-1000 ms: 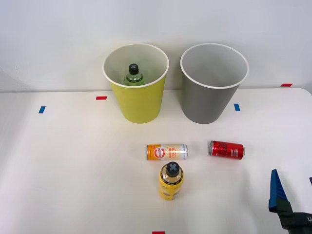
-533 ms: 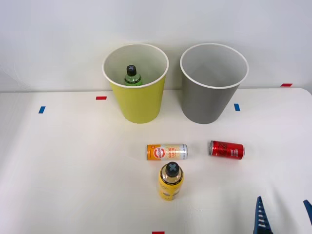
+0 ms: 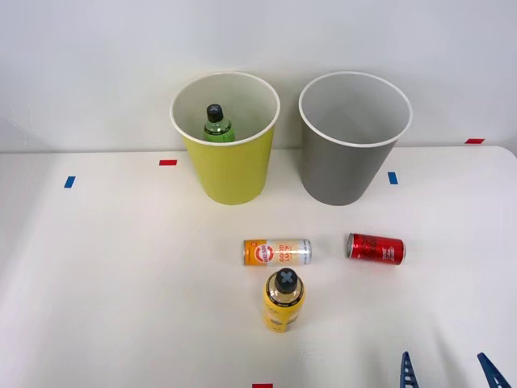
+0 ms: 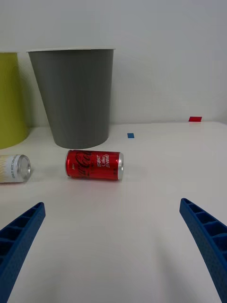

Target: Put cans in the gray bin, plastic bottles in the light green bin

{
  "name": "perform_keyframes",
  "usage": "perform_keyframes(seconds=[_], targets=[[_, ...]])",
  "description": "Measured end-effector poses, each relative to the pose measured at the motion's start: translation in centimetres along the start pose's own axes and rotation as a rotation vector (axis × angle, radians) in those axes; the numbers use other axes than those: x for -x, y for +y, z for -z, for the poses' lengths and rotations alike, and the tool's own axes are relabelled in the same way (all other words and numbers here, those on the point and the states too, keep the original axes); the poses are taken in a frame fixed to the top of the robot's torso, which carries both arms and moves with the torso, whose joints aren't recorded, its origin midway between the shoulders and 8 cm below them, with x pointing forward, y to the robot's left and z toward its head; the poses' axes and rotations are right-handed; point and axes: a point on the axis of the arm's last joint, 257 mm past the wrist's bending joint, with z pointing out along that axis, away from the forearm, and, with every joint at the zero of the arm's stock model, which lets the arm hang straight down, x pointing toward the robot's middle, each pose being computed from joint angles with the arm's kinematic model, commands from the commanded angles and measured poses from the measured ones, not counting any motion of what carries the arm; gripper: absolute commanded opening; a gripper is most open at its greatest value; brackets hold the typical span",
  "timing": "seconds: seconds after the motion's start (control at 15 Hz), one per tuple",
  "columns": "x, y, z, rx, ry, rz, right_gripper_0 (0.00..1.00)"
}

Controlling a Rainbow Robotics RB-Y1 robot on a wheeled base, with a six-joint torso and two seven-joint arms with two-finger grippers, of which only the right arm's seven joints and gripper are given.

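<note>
The right claw (image 3: 447, 370) sits at the lower right edge of the front view, its blue fingers (image 4: 21, 232) spread wide apart, holding nothing. Bare table (image 3: 121, 283) lies between it and the red can (image 4: 94, 164), lying on its side. Left of that lie the orange can (image 3: 277, 251) and, just below it, the yellow bottle (image 3: 283, 299). Behind stand the gray bin (image 3: 352, 137) and the light green bin (image 3: 226, 137), the green bottle (image 3: 216, 125) inside.

The slim red metal can (image 4: 94, 165), lying on its side on the white surface (image 4: 142, 246), carries white script on its wall that looks like the Coca-Cola brand writing, with smaller white words beside it that read "BEST Coke EVER". The slim orange-and-silver metal can (image 3: 277, 251) shows a round orange logo and some orange lettering on its silver part, but no word there can be read. The yellow plastic bottle (image 3: 283, 303) has a label near its base, not readable.
</note>
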Motion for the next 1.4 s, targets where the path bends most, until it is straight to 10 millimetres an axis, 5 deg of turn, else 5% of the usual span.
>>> perform_keyframes(seconds=[1.4], targets=[[0.59,0.05,0.97,-0.001,-0.032,0.008,0.98]])
